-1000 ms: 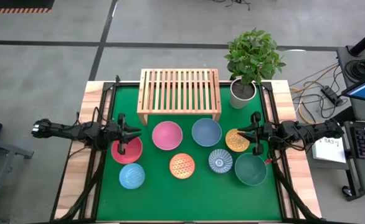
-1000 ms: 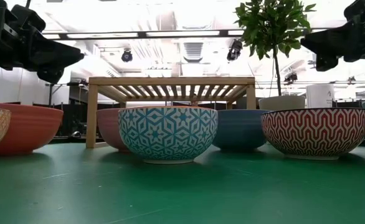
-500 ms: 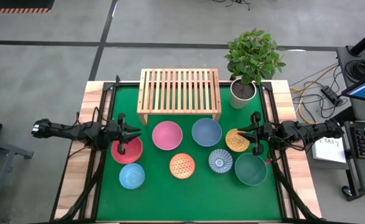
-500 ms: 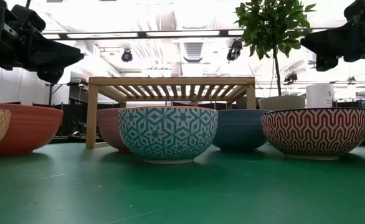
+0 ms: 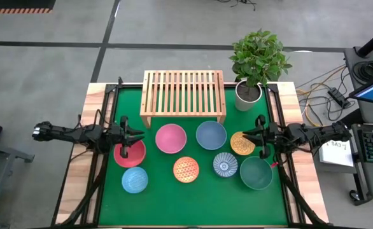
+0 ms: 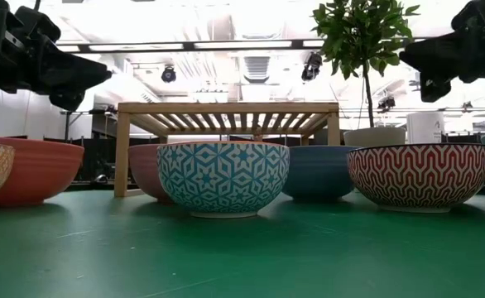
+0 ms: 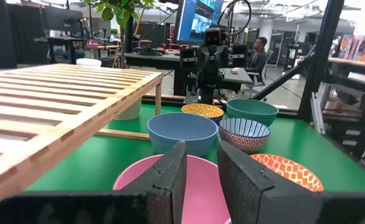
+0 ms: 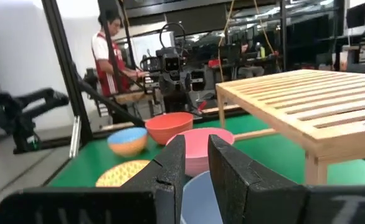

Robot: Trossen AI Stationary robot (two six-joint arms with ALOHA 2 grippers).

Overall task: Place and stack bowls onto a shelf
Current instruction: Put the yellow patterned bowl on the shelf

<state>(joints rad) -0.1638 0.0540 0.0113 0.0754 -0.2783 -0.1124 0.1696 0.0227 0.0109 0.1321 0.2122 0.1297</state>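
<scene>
Eight bowls stand on their bases on the green mat point(image 5: 193, 203), in front of the light-wood shelf point(image 5: 183, 95), which is bare. They are red point(image 5: 129, 152), light blue point(image 5: 135, 180), pink point(image 5: 170, 138), orange patterned point(image 5: 186, 169), plain blue point(image 5: 211, 135), yellow patterned point(image 5: 240, 144), blue-grey patterned point(image 5: 225, 165) and dark teal point(image 5: 256, 173). My left gripper point(image 5: 140, 135) hovers over the red bowl's far rim, fingers a little apart and empty point(image 7: 201, 168). My right gripper point(image 5: 245, 135) hovers over the yellow bowl, also narrowly open and empty point(image 8: 196, 158).
A white pot with a green plant point(image 5: 248, 94) stands at the back right corner beside the shelf. The shelf's slatted top point(image 6: 226, 108) rises above the bowls' rims. A person point(image 8: 111, 46) stands beyond the table's left side.
</scene>
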